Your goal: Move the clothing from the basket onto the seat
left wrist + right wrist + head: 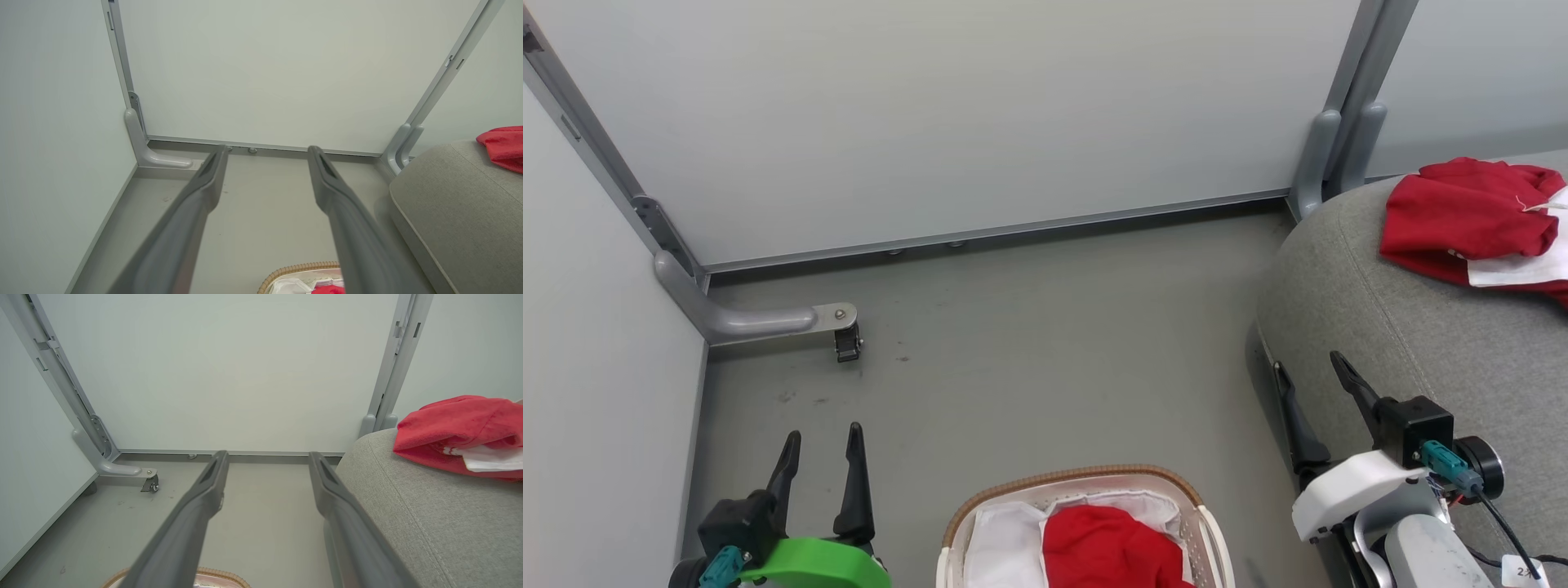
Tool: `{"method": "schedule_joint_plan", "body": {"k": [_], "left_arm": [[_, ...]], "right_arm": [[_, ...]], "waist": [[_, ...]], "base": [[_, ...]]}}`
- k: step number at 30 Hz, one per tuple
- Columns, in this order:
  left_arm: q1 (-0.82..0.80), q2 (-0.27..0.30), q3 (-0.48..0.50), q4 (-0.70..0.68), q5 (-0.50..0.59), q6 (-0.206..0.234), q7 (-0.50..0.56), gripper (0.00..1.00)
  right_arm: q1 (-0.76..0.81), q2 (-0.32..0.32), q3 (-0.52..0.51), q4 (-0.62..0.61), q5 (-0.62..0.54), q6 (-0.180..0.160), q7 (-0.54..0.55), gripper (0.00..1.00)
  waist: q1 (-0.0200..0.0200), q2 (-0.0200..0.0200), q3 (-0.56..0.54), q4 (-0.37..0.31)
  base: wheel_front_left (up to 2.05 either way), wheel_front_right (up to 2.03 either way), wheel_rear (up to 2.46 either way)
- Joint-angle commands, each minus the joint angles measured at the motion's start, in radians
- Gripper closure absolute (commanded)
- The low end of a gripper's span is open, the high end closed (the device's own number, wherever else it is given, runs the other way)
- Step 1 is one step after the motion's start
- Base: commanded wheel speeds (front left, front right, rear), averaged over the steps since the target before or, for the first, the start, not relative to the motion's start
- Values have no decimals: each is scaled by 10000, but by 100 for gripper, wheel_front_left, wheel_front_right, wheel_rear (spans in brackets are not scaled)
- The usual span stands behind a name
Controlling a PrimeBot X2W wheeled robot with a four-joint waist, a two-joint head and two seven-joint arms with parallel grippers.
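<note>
**Red clothing (1107,547) in the basket (1078,478), more on the seat (1380,343)**

We see the clothing bunched in the basket at the bottom edge of the head view, lying on a white liner cloth (1005,543). A second red shirt (1470,216) with white trim lies crumpled on the grey seat to our right. The basket stands on the grey floor (1054,327), apart from the seat's rounded corner. Pale partition panels (931,106) close the space ahead and on the left, and a caster foot (848,343) juts from the left corner. Open floor stretches between basket and panels. Our left tool (823,433) hovers left of the basket, fingers spread. Our right tool (1307,363) hovers by the seat's edge, fingers spread.
</note>
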Motion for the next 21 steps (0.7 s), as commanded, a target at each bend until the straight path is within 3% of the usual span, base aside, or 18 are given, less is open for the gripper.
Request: {"method": "schedule_joint_plan", "body": {"k": [1,21], "left_arm": [[110,4,-26,32,4,-3,-8,0],[8,3,-119,23,54,-24,-7,0]], "right_arm": [[122,-39,2,3,70,-12,-23,0],[42,-37,15,-42,41,-11,-23,0]], "waist": [[1,0,5,2],[1,0,-4,-52]], "base": [[0,0,0],[0,0,0]]}}
